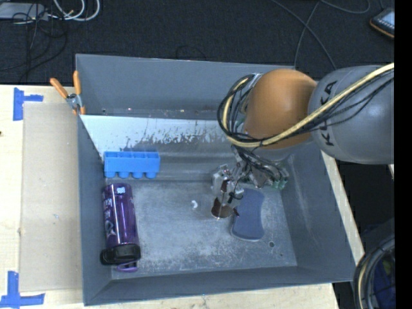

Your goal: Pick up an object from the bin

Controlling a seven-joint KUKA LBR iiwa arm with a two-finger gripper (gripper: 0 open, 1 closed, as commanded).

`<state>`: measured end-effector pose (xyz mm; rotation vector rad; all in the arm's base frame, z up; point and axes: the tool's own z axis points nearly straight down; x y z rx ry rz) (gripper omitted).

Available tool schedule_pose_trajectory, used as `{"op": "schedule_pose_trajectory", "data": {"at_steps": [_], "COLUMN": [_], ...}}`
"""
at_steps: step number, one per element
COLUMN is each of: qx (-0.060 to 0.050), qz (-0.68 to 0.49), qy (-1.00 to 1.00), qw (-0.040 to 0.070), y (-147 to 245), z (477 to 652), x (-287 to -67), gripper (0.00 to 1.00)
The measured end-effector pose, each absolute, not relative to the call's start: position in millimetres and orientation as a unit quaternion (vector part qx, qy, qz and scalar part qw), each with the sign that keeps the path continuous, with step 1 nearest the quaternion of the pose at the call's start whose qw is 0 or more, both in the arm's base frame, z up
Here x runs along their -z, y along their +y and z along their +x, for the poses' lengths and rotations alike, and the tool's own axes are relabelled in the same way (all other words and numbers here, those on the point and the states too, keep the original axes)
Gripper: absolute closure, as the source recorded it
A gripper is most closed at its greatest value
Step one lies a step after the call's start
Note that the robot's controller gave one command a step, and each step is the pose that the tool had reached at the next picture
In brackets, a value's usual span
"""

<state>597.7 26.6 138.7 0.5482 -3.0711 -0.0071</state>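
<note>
Slate-blue pad (249, 217) lies right of the bin's (180, 244) middle, just beside our gripper (222, 206) (apart or together, we cannot tell); we should centre over it and straddle its narrow width before closing.

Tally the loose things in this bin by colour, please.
Bright blue ridged block: 1
Purple bottle, black cap: 1
Slate-blue flat pad by the gripper: 1
Tiny white bit: 1
Total: 4

Scuffed matt metal bin (167, 253) holds a glossy plastic bottle (119, 221).
</note>
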Motion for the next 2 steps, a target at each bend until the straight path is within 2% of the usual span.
{"op": "schedule_pose_trajectory", "data": {"at_steps": [2], "qx": [0.002], "qz": [0.173], "qy": [-0.985], "qw": [0.009], "y": [27.9], "z": [598.9], "x": [-186.9], "gripper": [1.00]}}
